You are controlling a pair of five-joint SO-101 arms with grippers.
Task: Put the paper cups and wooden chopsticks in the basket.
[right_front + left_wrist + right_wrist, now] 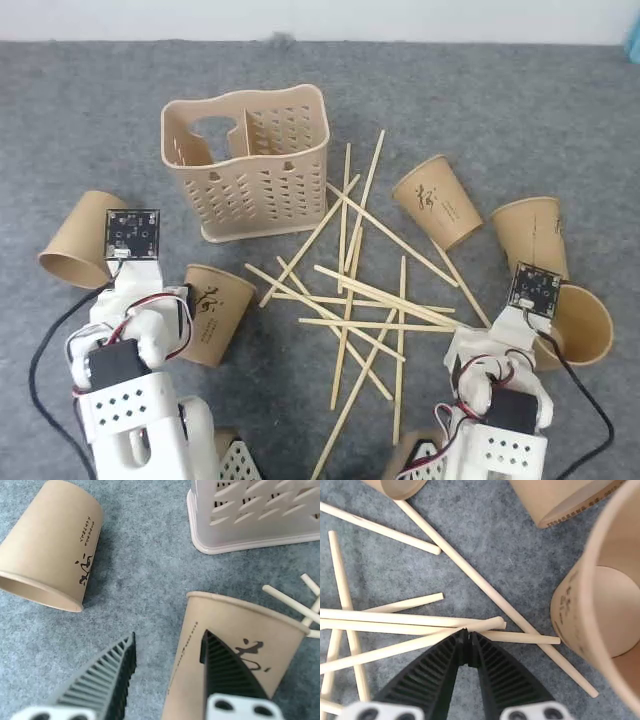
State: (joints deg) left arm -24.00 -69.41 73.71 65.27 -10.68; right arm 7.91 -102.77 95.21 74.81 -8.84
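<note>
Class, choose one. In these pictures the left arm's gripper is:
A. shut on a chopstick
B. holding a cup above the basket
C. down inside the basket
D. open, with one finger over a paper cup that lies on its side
D: the left gripper is open, and one finger lies over the paper cup, which is on its side near the basket.
</note>
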